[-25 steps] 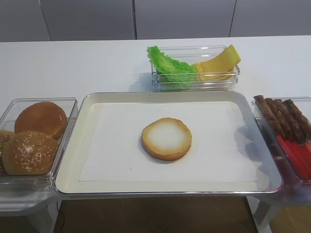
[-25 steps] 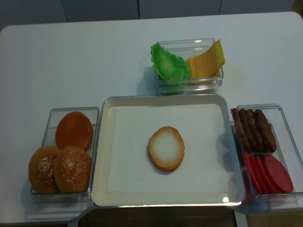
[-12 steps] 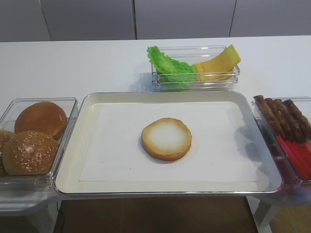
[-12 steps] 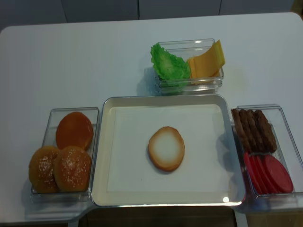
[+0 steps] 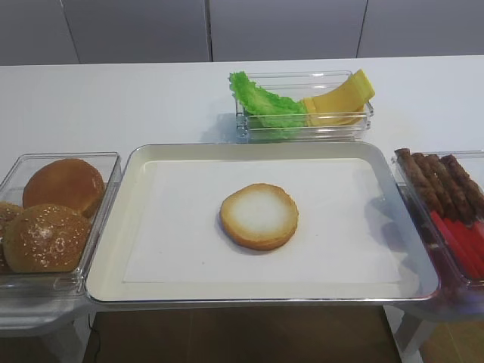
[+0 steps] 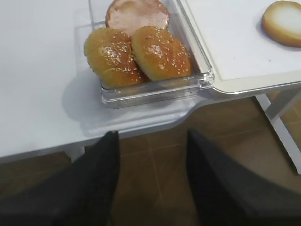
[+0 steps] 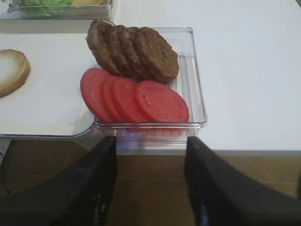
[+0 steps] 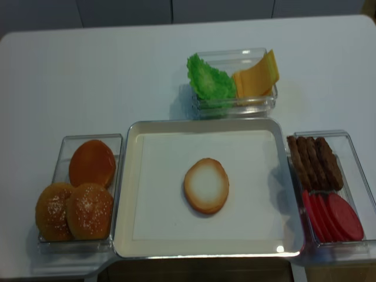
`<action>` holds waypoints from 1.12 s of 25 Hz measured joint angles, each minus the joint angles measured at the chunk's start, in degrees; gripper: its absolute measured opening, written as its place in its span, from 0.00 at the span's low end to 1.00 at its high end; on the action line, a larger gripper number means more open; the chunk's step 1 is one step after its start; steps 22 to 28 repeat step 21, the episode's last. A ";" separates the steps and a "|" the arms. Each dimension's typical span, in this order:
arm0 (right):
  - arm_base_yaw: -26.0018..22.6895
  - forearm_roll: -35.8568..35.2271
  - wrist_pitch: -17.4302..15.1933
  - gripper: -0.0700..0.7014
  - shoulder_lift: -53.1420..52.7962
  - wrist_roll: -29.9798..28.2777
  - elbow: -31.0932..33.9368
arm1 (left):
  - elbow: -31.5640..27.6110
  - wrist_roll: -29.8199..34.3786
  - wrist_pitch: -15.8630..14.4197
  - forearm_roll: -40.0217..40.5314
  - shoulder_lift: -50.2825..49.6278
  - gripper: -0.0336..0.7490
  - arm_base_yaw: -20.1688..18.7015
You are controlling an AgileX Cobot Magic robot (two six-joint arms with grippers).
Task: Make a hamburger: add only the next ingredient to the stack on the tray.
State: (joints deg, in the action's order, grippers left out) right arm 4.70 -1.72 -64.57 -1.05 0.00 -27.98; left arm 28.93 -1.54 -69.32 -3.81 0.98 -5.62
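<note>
A flat bun half [image 5: 259, 215], pale cut face up, lies alone in the middle of the silver-rimmed tray [image 5: 257, 147] on white paper; it is the whole stack. The same bun half [image 8: 206, 185] shows from above, at the left edge of the right wrist view [image 7: 11, 70] and at the top right of the left wrist view [image 6: 283, 21]. My left gripper [image 6: 151, 141] hangs open and empty off the table's front edge, short of the bun bin. My right gripper [image 7: 150, 141] is open and empty too, just before the patty and tomato bin. Neither gripper shows in the high views.
A clear bin [image 5: 106, 162] left of the tray holds two sesame buns [image 6: 136, 54] and a smooth bun [image 5: 64, 185]. Behind the tray, a bin holds lettuce [image 5: 265, 102] and cheese [image 5: 340, 98]. The right bin holds patties [image 7: 134, 49] and tomato slices [image 7: 136, 96].
</note>
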 joint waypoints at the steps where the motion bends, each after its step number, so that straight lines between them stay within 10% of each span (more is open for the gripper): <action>1: 0.00 0.00 0.00 0.57 0.00 0.00 0.00 | -0.15 0.00 0.65 0.00 0.00 0.49 0.00; 28: 0.00 0.00 0.00 0.57 0.00 0.36 0.00 | -0.85 0.00 1.51 0.55 0.00 0.49 1.25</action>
